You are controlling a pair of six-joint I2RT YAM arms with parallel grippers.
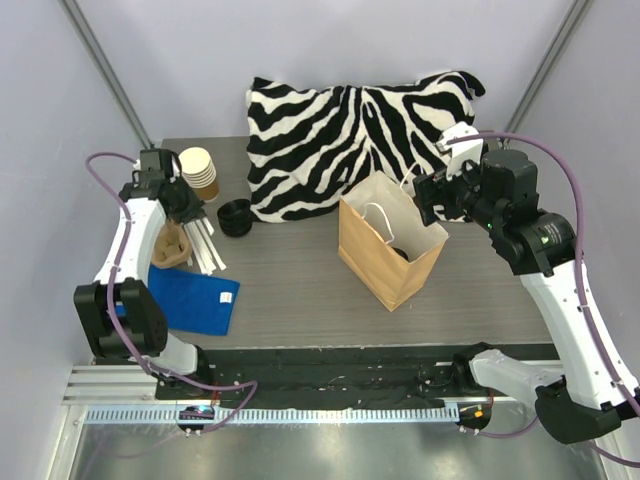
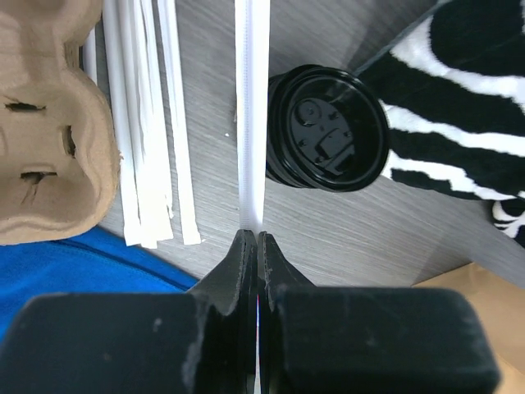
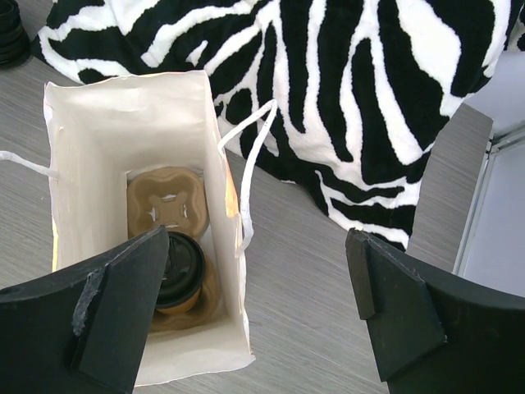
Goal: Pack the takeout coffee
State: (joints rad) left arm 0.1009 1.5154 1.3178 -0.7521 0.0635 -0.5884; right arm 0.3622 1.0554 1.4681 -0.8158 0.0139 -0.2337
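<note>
My right gripper (image 3: 258, 279) hangs wide open, empty, over the bag (image 3: 123, 115); the coffee (image 3: 180, 267) sits inside on its tray (image 3: 168, 197). My left gripper (image 2: 253, 246) pinches a straw (image 2: 252, 123). Coffee looks packed; next, I close my right gripper to grasp the bag.

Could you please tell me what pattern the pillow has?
Pillow: black-and-white zebra stripes; best in top external view.

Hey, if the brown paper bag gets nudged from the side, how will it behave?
The paper bag looks thin-walled, so its sides would probably buckle before it slides. The lidded cup in the carrier at its bottom likely steadies it, though standing tall it might tip anyway.
</note>
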